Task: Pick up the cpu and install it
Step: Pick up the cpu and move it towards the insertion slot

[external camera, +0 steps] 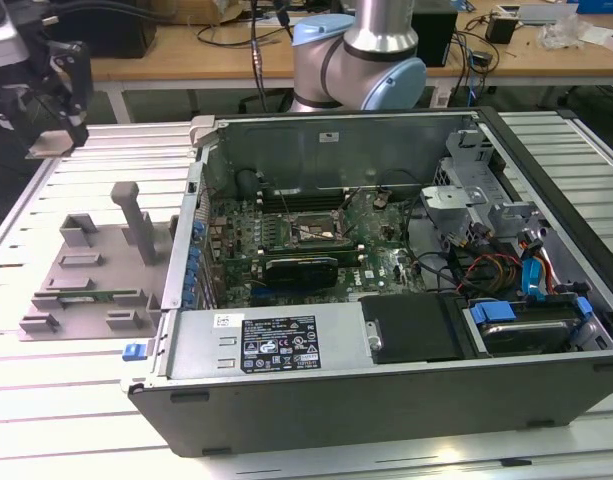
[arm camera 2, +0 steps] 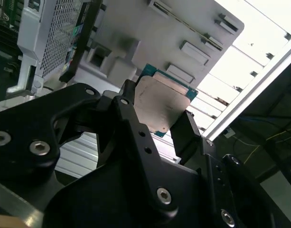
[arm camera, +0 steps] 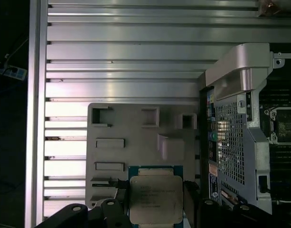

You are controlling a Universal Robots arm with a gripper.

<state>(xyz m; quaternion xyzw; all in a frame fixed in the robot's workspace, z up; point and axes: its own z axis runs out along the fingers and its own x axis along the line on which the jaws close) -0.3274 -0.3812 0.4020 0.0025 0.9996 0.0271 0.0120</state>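
No print can be read. A black-and-white label (external camera: 277, 344) with rows of tiny marks sits on the power supply (external camera: 336, 345), with a small white sticker (external camera: 227, 321) beside it. Faint lines of print cross the cpu (arm camera: 155, 198) lid. A coloured sticker strip (arm camera: 211, 137) runs down the case (arm camera: 240, 71) edge. All are illegible.

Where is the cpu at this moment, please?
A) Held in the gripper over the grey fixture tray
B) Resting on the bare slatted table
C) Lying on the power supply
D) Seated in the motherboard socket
A: in the second wrist view the gripper is closed on the cpu, and the first wrist view shows the grey fixture tray beneath it.
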